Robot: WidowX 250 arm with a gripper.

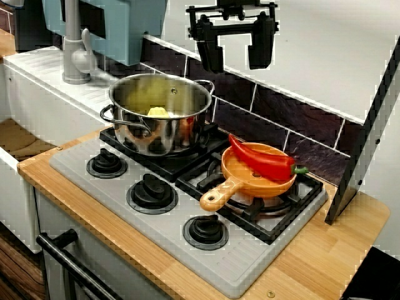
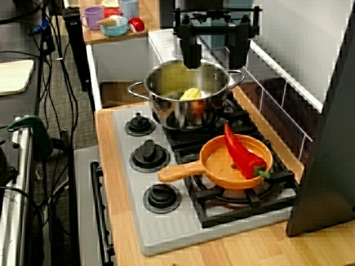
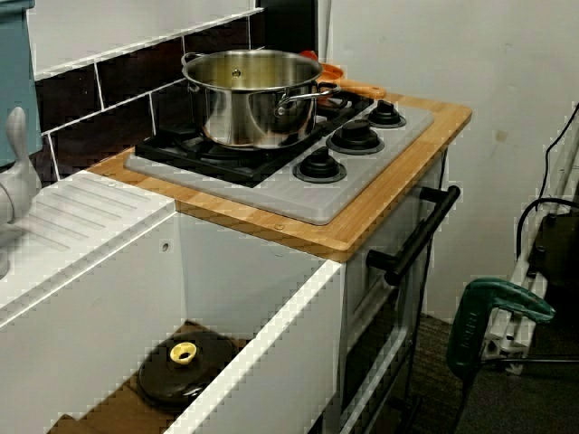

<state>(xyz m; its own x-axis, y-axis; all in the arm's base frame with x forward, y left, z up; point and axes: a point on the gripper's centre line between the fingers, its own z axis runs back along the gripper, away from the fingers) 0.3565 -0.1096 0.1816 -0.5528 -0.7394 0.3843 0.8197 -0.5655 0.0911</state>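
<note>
Black fingers [image 1: 210, 53] on the gripper [image 1: 235, 53] are spread wide with only air between them. They hang over the back of the stove, and the top of the gripper is cut off at the frame edge in the front view.

Right below them, a bit toward the front, sits the steel pot [image 1: 156, 134] on a rear burner. Down inside it there's a yellow lump [image 1: 158, 112]. It's half hidden by the rim and I honestly can't tell what it is. The view along the stove doesn't show it any clearer.

Lower and off to the side of the fingers, away from the sink, an orange pan [image 1: 250, 183] sits on the next burner. A red pepper [image 1: 262, 159] lies across it with its tip poking over the rim.

In front of the pot and pan are three black knobs [image 1: 152, 192]. Past the pan, a dark board [image 1: 369, 125] leans against the wall. On the other side of the fingers there's a grey tap [image 1: 78, 59].

The sink-side view misses the gripper completely, and the pot blocks nearly all of the pan there. That view does show a dark lid [image 3: 185, 366] lying down in the sink.
</note>
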